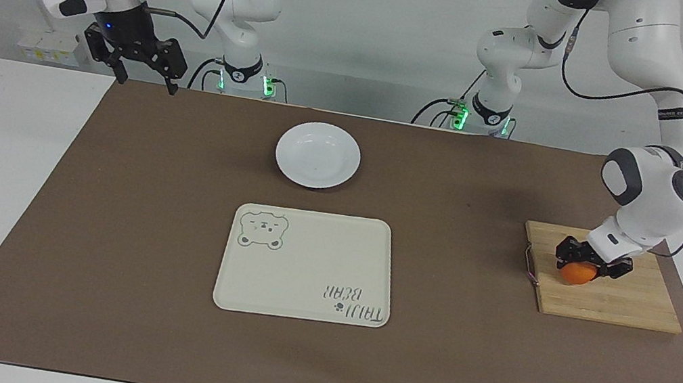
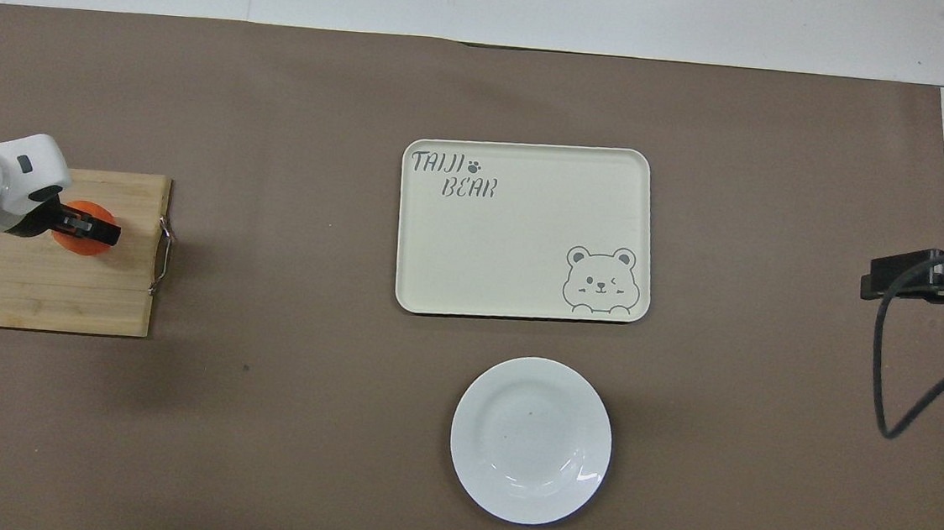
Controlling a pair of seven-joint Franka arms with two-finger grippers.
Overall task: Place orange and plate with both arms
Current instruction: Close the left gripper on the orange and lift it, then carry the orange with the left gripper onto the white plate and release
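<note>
The orange (image 1: 576, 274) is at the wooden board (image 1: 612, 299), toward the left arm's end of the table. My left gripper (image 1: 588, 265) is shut on the orange from above; I cannot tell whether it still touches the board. It also shows in the overhead view (image 2: 87, 228), with the orange (image 2: 74, 240) partly covered by the fingers. The white plate (image 1: 318, 155) lies empty on the brown mat, near the robots, and shows in the overhead view (image 2: 531, 440). My right gripper (image 1: 146, 80) hangs open and empty over the mat's edge at the right arm's end.
A cream tray with a bear drawing (image 1: 307, 265) lies in the middle of the mat, farther from the robots than the plate. The board (image 2: 40, 298) has a metal handle on the edge facing the tray. The bases of my two arms, with green lights, stand at the back.
</note>
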